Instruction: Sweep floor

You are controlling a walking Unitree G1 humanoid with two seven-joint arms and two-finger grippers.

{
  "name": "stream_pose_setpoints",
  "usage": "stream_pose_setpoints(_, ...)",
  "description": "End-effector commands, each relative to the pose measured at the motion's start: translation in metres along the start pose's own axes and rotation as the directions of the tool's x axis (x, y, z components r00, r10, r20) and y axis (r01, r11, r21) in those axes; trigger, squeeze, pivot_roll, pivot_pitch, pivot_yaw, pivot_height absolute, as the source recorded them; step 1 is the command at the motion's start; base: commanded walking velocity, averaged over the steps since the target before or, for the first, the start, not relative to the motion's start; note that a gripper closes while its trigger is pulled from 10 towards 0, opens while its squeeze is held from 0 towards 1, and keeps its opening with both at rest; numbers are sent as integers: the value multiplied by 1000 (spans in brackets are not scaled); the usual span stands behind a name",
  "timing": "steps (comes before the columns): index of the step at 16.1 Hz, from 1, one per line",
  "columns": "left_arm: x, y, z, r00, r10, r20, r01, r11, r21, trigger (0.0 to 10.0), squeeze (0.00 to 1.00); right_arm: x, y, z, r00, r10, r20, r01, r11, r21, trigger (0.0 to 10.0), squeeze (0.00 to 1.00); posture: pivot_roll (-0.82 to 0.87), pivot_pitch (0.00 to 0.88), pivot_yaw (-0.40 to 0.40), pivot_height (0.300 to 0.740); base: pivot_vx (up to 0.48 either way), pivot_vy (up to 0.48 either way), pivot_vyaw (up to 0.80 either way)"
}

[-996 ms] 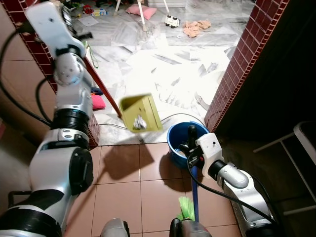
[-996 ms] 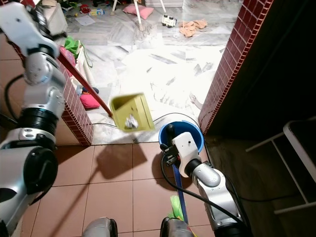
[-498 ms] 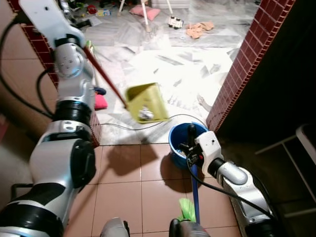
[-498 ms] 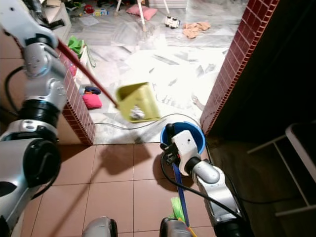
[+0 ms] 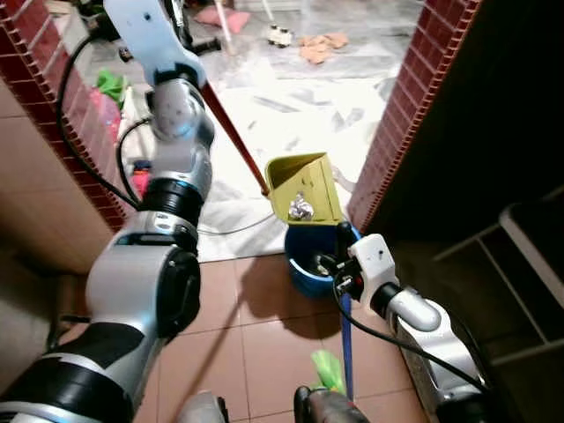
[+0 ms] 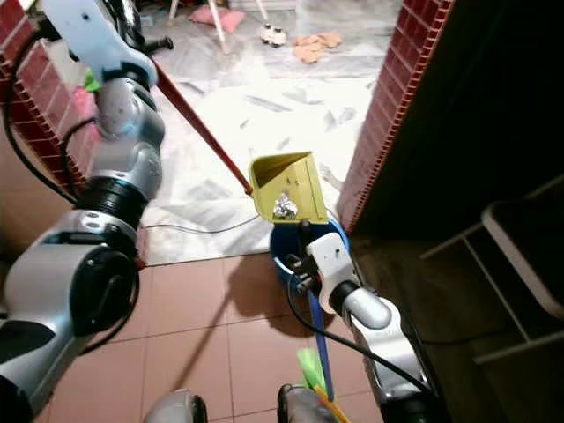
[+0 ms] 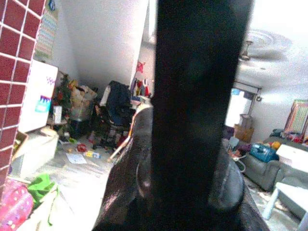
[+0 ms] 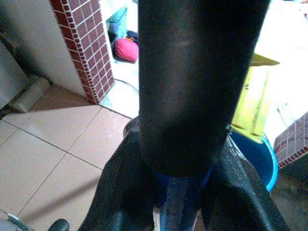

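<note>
At near right, the right gripper is clamped with its jaws on the blue broom handle. At far left, the left gripper holds the red handle; its jaw state cannot be told. The yellow dustpan, carrying debris, is held tilted above the blue bucket.

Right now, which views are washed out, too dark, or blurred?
Left eye view: marble floor glares white, right side behind the brick wall near black. Left wrist view: bright room, close black finger soft. Right wrist view: dustpan overexposed, finger blurred.
</note>
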State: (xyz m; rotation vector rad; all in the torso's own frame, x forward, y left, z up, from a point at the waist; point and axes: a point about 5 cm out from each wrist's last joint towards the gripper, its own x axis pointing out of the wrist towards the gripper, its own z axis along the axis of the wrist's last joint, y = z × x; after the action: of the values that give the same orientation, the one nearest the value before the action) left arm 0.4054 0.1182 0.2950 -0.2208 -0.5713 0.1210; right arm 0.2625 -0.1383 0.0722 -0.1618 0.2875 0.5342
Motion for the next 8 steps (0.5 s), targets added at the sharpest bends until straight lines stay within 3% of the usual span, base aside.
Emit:
stream_pose_setpoints(1, 3, -24, 20, 988, -86, 127, 83, 996, 28, 10000, 0, -4, 2, -8, 999, -10, -44, 10, 1000, 9, 10000, 0, -180, 65, 38, 740, 0, 0, 0)
stream_pose_setpoints(4, -13, -44, 6, 977, -179, 111, 170, 981, 89, 10000, 0, -4, 3, -7, 999, -19, -32, 19, 1000, 10, 10000, 0, -183, 74, 50, 740, 0, 0, 0)
stream_pose_setpoints(6, -33, -65, -12, 962, -267, 60, 261, 961, 91, 10000, 0, -5, 4, -7, 999, -26, -26, 27, 1000, 14, 10000, 0, -186, 79, 57, 740, 0, 0, 0)
stream_pose_setpoints(8, -40, -71, -17, 957, -286, 51, 282, 956, 80, 10000, 0, -6, 4, -7, 999, -29, -26, 30, 999, 16, 10000, 0, -185, 80, 59, 740, 0, 0, 0)
